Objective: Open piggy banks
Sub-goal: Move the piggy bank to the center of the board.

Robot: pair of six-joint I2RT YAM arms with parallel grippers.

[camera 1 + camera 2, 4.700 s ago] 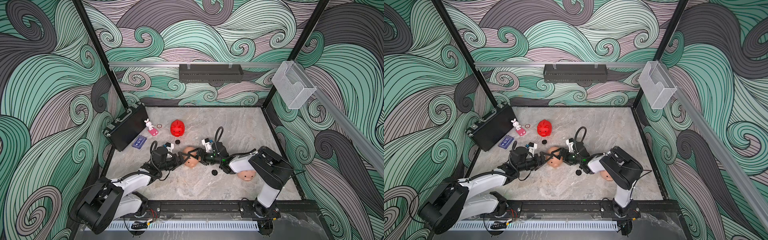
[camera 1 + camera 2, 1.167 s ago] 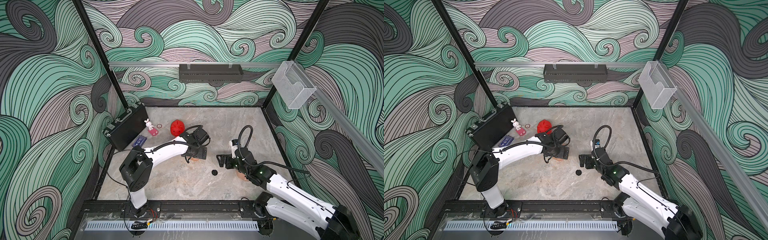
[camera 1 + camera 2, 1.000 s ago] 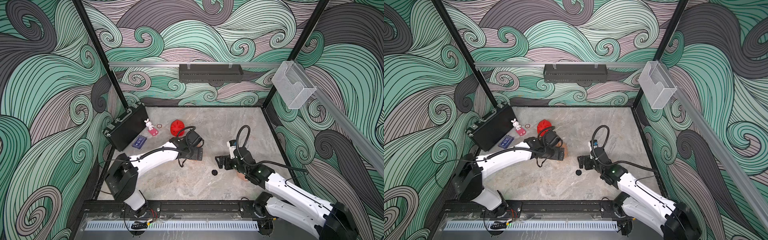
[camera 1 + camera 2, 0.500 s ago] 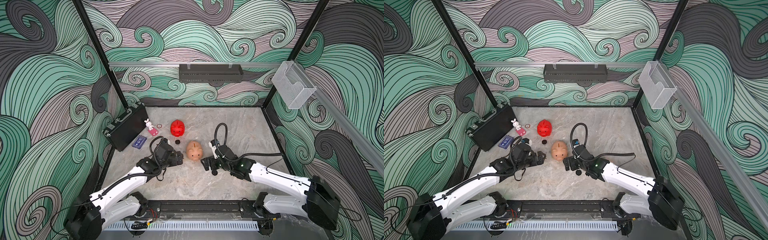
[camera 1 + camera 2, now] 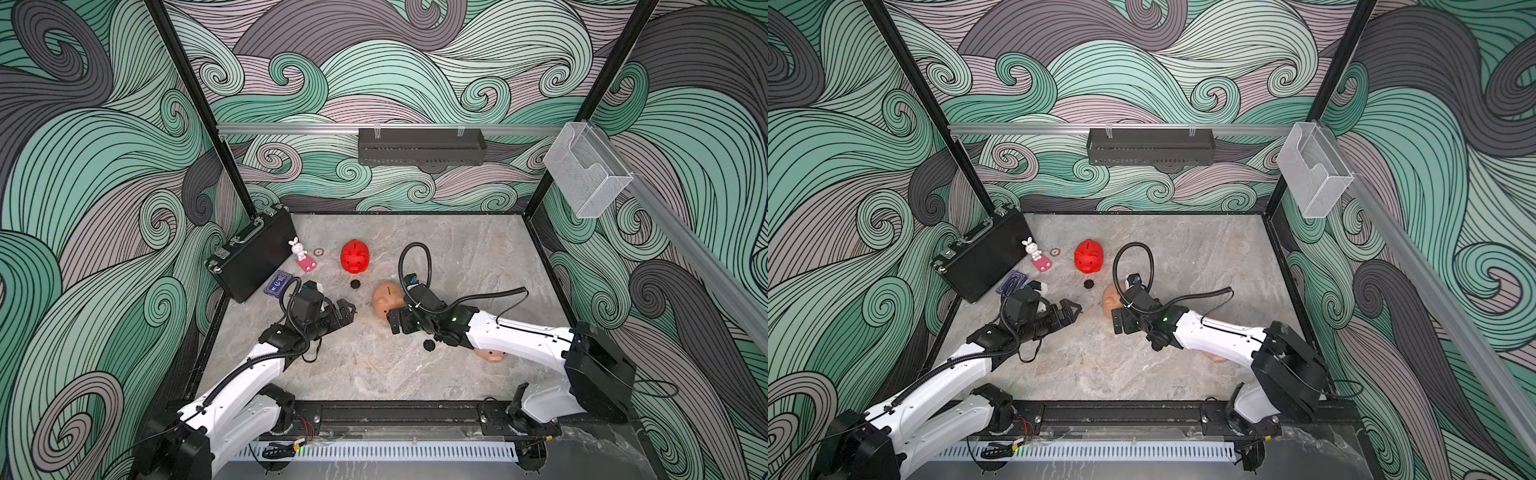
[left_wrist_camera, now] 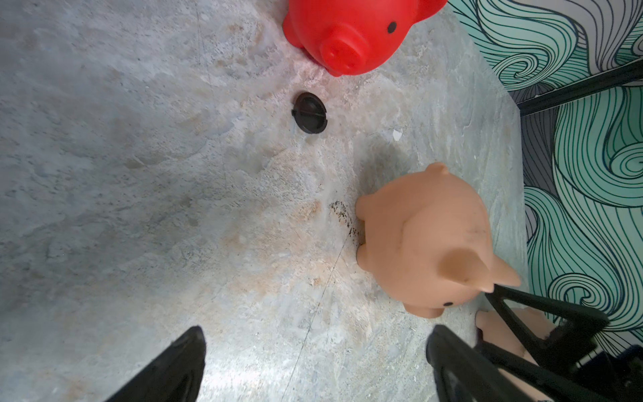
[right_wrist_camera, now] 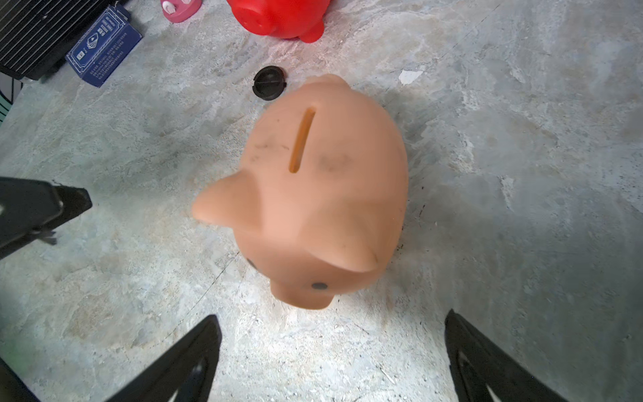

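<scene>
Two pincers hover low over the marble surface (image 5: 478, 257), both spread wide and holding nothing. Left pincer (image 5: 347, 311) points toward a peach-pink piggy bank (image 5: 384, 297) standing upright near the middle, clear of it. Right pincer (image 5: 397, 323) sits just in front of that pig's snout, not touching. Farther back stands the red piggy bank (image 5: 354, 256), with a loose black plug (image 5: 355, 284) between them. Another peach-pink pig (image 5: 490, 355) lies partly hidden under the right arm, a second plug (image 5: 428, 344) beside it.

White arm links (image 5: 249, 374), black joints, black ribbed cables (image 5: 413, 266), black triangular fingers (image 5: 1073, 309).
</scene>
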